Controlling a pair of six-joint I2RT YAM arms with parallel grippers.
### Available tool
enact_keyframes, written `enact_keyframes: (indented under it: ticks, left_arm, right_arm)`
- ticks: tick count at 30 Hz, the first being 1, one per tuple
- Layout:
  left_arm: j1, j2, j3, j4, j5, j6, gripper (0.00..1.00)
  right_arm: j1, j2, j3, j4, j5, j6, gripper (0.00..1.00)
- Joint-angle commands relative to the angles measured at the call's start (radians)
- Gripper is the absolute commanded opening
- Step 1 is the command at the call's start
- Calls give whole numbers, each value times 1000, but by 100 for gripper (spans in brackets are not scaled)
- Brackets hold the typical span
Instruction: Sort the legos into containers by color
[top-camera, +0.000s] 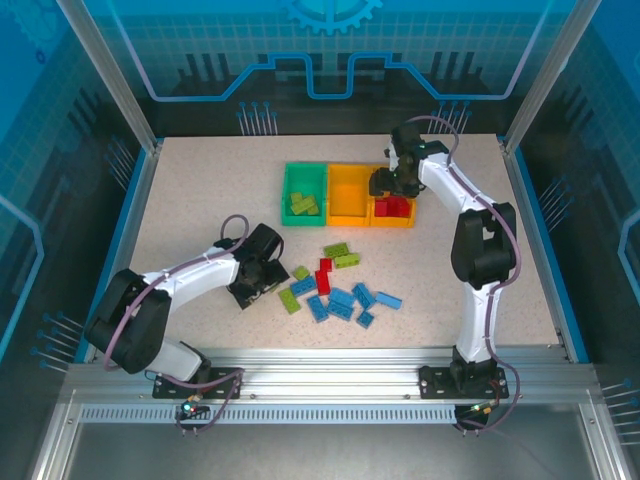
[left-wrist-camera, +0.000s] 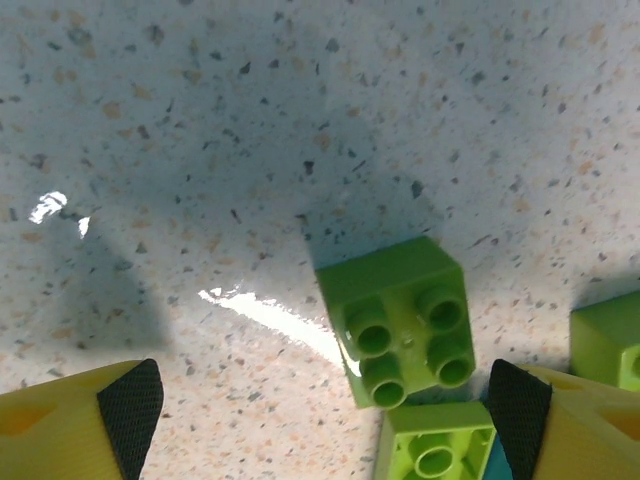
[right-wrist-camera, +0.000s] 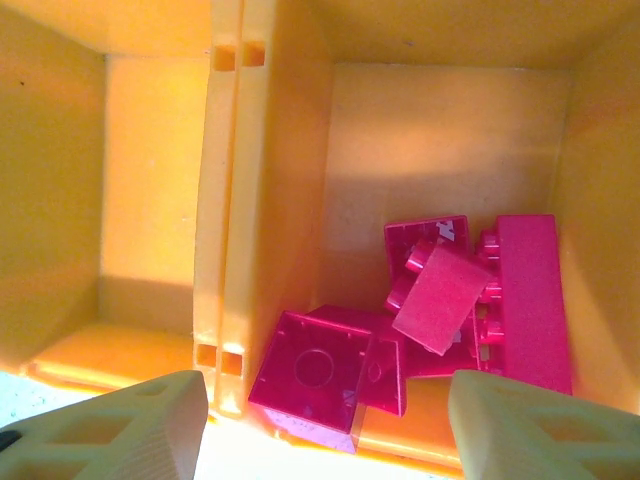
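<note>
Top view: we find the containers (top-camera: 349, 195) in a row at mid-table, the green bin (top-camera: 287, 195) leftmost. Lime legos (top-camera: 303, 205) lie in the green bin and red legos (top-camera: 398, 207) in the rightmost bin (top-camera: 393, 223). A loose pile (top-camera: 340, 290) of lime, blue and red bricks lies nearer the arms. The left gripper (top-camera: 262, 285) sits low at the pile's left edge, and the right gripper (top-camera: 385, 183) hangs over the rightmost bin. Left wrist view: we note the pads (left-wrist-camera: 130, 405) wide apart (nothing gripped). A lime two-by-two brick (left-wrist-camera: 400, 310) lies between them, touching neither, with a second lime brick (left-wrist-camera: 435, 445) against it. Right wrist view: the fingers (right-wrist-camera: 130, 430) are parted and empty above the heaped red legos.
</note>
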Motion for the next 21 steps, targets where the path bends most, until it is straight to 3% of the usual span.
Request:
enact_keyframes:
  ticks: [1,9,17,21]
  left_arm:
    - [19,23,12,31,-1,-25,88]
    - [34,88,37,78,25,-5,84]
    - [58,109,44,80,16,40,59]
    - [63,119,38,95,11,47,51]
  right_arm:
    - [2,-36,-33,13,-20,-16,66]
    - [2,-42,-39,13,-16,-16,66]
    - [1,-57,-42,7,-5,-15,66]
    - [1,-66,-52,8,-7,-13,66]
